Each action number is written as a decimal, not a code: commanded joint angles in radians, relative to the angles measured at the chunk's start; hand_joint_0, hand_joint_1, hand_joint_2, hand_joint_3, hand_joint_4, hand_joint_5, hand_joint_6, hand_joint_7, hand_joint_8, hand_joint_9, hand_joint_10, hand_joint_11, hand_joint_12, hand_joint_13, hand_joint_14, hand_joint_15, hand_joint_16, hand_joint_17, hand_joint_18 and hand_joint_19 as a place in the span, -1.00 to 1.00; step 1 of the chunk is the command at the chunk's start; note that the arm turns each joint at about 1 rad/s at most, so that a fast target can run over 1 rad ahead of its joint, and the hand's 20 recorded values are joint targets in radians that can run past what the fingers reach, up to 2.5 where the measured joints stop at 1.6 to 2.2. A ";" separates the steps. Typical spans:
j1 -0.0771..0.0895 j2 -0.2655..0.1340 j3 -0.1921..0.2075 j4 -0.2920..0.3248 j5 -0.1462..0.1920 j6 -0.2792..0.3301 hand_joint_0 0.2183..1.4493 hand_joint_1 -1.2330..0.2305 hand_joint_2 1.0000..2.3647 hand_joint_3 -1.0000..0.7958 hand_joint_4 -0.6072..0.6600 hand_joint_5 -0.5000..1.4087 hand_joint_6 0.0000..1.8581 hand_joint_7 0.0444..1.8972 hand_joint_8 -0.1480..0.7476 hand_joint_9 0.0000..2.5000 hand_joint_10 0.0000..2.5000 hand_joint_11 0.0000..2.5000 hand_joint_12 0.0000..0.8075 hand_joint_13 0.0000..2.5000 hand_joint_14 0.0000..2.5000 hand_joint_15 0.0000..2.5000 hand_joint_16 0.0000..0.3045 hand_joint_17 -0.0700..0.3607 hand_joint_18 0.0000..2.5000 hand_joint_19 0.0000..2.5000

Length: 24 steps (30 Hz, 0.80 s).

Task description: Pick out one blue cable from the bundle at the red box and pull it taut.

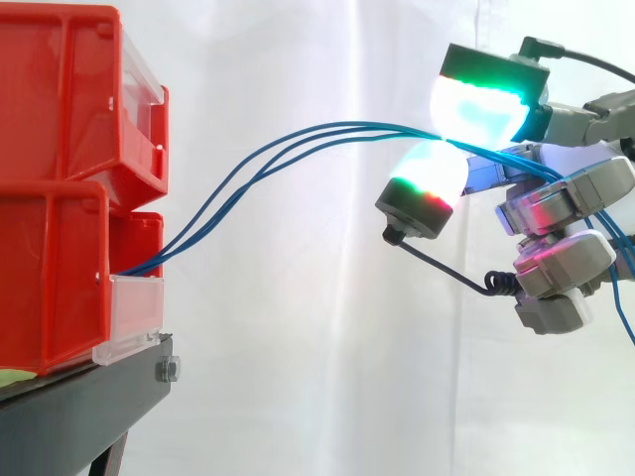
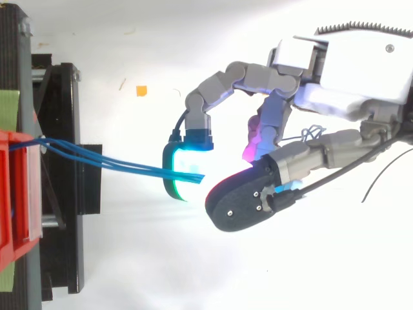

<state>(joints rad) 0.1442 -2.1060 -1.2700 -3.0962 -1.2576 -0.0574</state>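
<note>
Side view: two red bins are stacked at the left on the black stand (image 1: 89,397), the upper bin (image 1: 69,89) resting on the lower bin (image 1: 50,278). The blue cables (image 1: 347,127) come out of the lower bin's front, just above its clear lip (image 1: 134,307). They climb in a curve to the right, several strands side by side. The hand (image 1: 571,193) pinches them between two glowing fingertips (image 1: 476,109), one above and one below, well apart from the bins. More blue cable hangs down behind the hand at the right edge.

Top view: the same strands (image 2: 122,165) leave the red bin (image 2: 16,194) at the left edge and cross over the stand (image 2: 64,129). They run almost straight to the hand (image 2: 348,71), ending on top of a cyan-green pad (image 2: 184,171) with the dark thumb (image 2: 242,197) closed in beside it
</note>
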 commanded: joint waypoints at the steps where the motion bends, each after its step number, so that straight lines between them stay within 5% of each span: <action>1: 0.002 0.000 0.000 -0.002 0.000 -0.002 -0.04 -0.55 -1.00 -0.44 -0.37 -0.62 -0.01 0.00 -0.12 0.23 -0.98 0.20 -0.07 -0.02 -0.97 -0.10 -0.67 -0.15 -0.20 -0.24; 24: 0.002 0.000 0.000 -0.018 0.000 0.001 -0.16 -0.63 -1.00 -0.44 -0.36 -0.60 -0.01 0.03 -0.15 0.29 -0.98 0.19 -0.09 0.01 -0.97 -0.11 -0.68 -0.17 -0.17 -0.24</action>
<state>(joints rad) 0.1465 -2.1059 -1.2699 -3.1134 -1.2578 -0.0575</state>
